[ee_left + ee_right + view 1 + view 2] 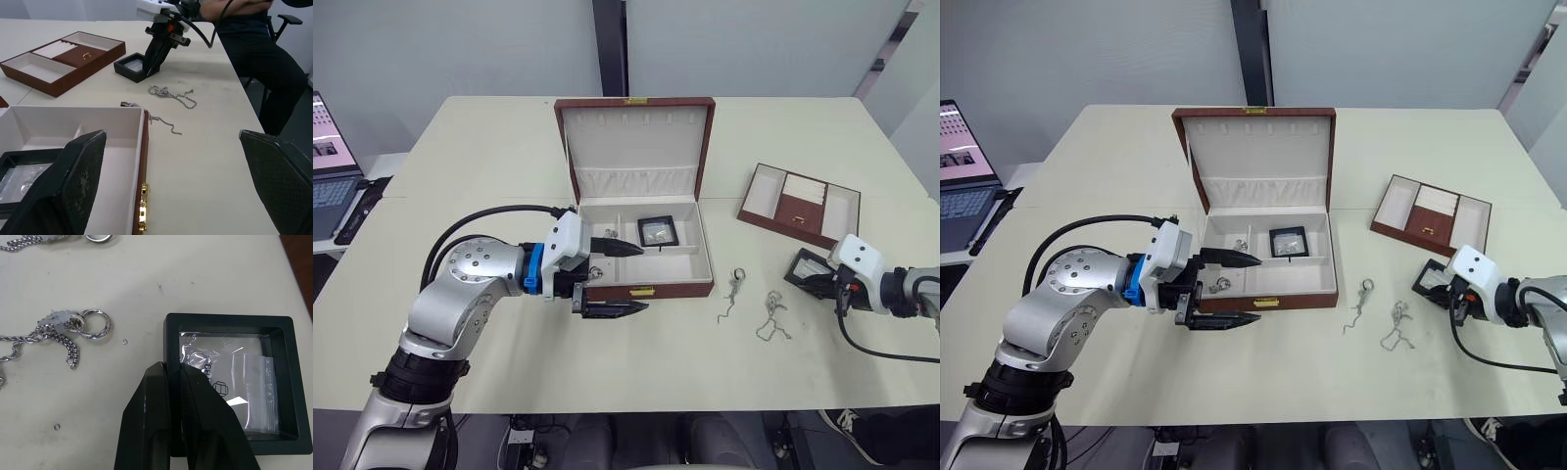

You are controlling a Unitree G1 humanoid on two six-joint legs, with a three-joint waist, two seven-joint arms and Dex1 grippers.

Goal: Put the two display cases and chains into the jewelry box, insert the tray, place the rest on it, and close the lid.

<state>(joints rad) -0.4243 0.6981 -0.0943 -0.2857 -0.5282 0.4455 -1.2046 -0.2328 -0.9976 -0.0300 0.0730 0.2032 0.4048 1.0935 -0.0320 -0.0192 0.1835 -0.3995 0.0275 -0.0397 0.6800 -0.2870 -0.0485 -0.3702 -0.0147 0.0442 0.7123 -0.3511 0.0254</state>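
Note:
The jewelry box (705,250) stands open at mid-table, its lid (634,137) upright. One display case (657,230) lies in its back compartment. My left gripper (643,278) is open at the box's front-left corner, with one finger over the box and one in front of it. The second display case (808,266) lies on the table at the right. My right gripper (168,367) is shut on the rim of this display case (230,322). Two chains (732,294) (771,315) lie on the table between the box and that case. The tray (800,204) sits at the back right.
Small silver pieces (1222,285) lie in the box's left compartments. A laptop (328,166) sits off the table's far left. A seated person (254,44) is beyond the right end of the table.

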